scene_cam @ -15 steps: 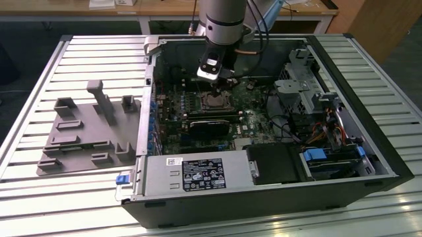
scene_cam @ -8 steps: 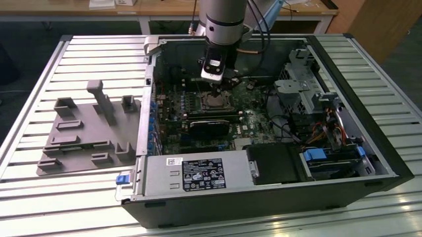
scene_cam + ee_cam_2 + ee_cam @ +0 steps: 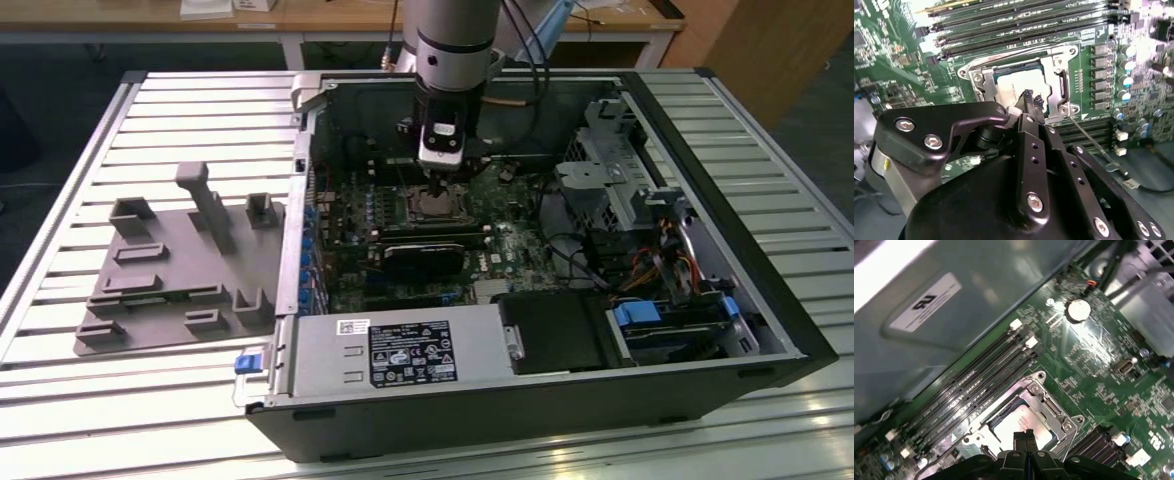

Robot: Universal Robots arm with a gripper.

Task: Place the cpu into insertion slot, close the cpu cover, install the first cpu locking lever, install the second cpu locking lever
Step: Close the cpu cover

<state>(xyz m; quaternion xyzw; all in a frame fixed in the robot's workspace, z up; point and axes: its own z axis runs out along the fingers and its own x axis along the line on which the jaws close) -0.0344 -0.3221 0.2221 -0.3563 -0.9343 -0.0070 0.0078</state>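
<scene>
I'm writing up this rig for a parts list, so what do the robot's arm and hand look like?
The arm is a smooth silver-grey cylinder with black cables running alongside it, ending in a black wrist block with a pale section. The hand is black metal: flat linked bars dotted with silver screw heads, tapering to two slim black fingers.

The small, flat, square, silvery-grey cpu lies level in the square dark insertion slot on the green board. The thin silver metal cpu cover lies flat over it, framing its top.
</scene>
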